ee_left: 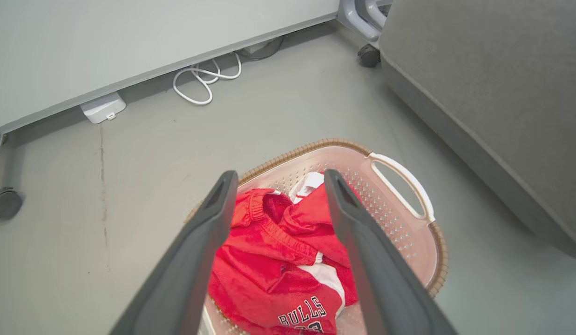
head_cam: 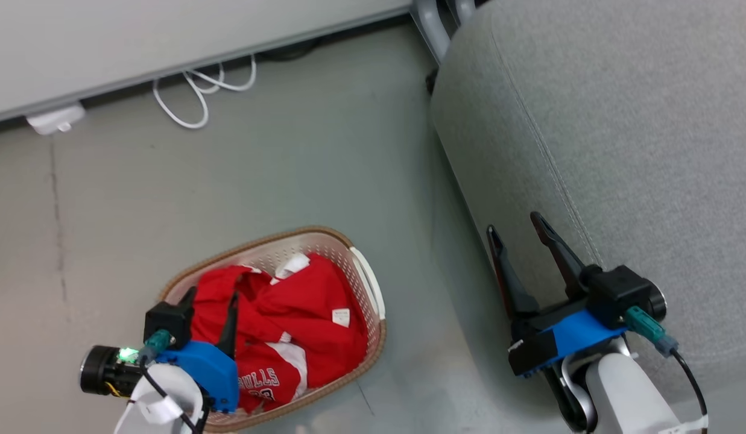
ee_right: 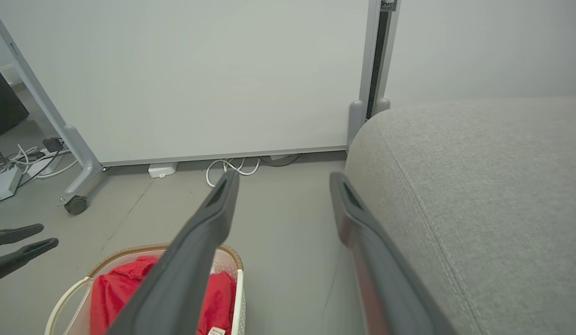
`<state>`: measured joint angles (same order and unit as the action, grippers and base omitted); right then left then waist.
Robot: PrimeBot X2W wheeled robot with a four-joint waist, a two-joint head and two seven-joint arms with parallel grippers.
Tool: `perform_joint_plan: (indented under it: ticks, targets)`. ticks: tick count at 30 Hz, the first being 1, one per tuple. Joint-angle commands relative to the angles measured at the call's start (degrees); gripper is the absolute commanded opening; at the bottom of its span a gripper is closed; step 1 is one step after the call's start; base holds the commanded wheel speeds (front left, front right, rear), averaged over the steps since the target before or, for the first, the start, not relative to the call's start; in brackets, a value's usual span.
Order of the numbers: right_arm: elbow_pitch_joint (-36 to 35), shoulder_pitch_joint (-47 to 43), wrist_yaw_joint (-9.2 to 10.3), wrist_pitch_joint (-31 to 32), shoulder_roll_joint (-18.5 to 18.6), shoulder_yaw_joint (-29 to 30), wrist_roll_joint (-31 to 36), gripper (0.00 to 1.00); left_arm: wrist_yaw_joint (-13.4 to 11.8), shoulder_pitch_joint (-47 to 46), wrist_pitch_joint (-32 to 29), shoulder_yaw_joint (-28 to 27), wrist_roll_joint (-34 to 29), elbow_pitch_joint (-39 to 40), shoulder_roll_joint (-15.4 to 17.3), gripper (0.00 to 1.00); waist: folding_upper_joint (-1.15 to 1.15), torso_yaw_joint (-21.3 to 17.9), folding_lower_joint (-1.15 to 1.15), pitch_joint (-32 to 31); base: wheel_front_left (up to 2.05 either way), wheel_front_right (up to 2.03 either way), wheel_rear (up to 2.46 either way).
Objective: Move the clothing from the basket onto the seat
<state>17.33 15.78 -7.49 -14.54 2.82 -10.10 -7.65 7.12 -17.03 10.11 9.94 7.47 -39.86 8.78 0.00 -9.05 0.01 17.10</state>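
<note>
Clothing (head_cam: 288, 319) lay heaped in the basket (head_cam: 374, 295) on the floor (head_cam: 258, 181), none yet on the seat (head_cam: 620, 150) to its right, with the left claw (head_cam: 213, 294) spread apart and empty above the pile and the right claw (head_cam: 512, 223) likewise apart beside the seat's near edge.

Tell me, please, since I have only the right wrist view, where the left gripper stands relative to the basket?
Observer: The left gripper hovers over the basket's end farthest from the seat, above the clothing.
Operator: Is it holding anything?
Observer: No. The left wrist view shows its fingers spread wide, with red fabric lying loose below between them.
Operator: What lies nearest that camera?
Observer: A garment with white BULLS lettering.
</note>
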Motion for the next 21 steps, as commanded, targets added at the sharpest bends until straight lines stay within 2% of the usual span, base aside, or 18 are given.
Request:
perform_joint_plan:
  ticks: [1, 11, 21]
  targets:
    - [0.12, 1.79, -0.01, -0.42, 0.13, -0.91, -0.75, 1.00, 0.40, -2.44, -1.09, 0.70, -0.50, -1.46, 1.27, 1.00, 0.00, -3.23, -0.01, 4.60, 0.00, 0.00, 0.00]
    - [-0.64, 5.66, -0.01, -0.71, 0.09, -4.23, -4.01, 1.00, 0.28, -9.56, -5.69, 1.56, -0.13, -8.54, 4.76, 1.00, 0.00, -6.69, -0.01, 12.83, 0.00, 0.00, 0.00]
    - [-3.31, 8.98, -0.01, -0.69, 0.08, -7.12, -6.95, 1.00, -0.20, -17.10, -8.84, 0.83, 0.60, -12.03, 9.89, 1.00, 0.00, -9.95, -0.01, 21.32, 0.00, 0.00, 0.00]
